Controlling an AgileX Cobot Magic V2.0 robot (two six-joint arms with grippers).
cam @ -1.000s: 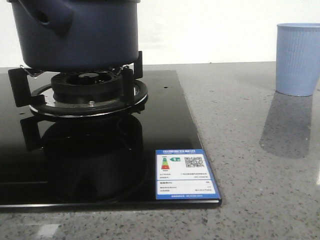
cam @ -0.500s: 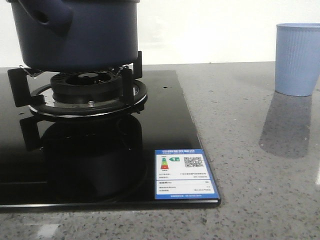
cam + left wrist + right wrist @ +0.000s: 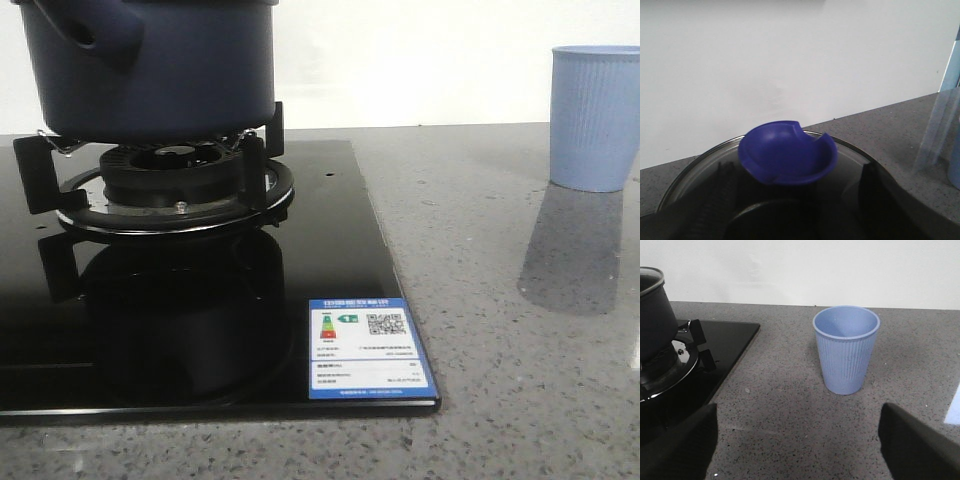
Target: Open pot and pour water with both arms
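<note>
**Lid still on, no water poured yet**

The pot (image 3: 150, 65) sits on the burner (image 3: 175, 185) in the upper left of the front view, on the black stove (image 3: 330, 300). Its stubby handle (image 3: 100, 30) sticks out at the top left. In the left wrist view the blue knob (image 3: 787, 152) of the glass lid (image 3: 690, 170) fills the lower middle, very close, with dark fingers (image 3: 722, 200) on both sides of it. It cannot be told if the left gripper (image 3: 795, 205) is squeezing the knob or just sits around it. So the lid looks to be still on, and lifting it comes first.

The cup (image 3: 846, 349) stands alone on the gray counter (image 3: 790, 405), in the middle of the right wrist view and well apart from the stove. The right gripper (image 3: 797, 450) is spread wide and holds nothing. Its fingers (image 3: 677, 445) show in the lower corners.

Pouring is all still to do. There is lots of bare counter between stove edge and cup for moving.
</note>
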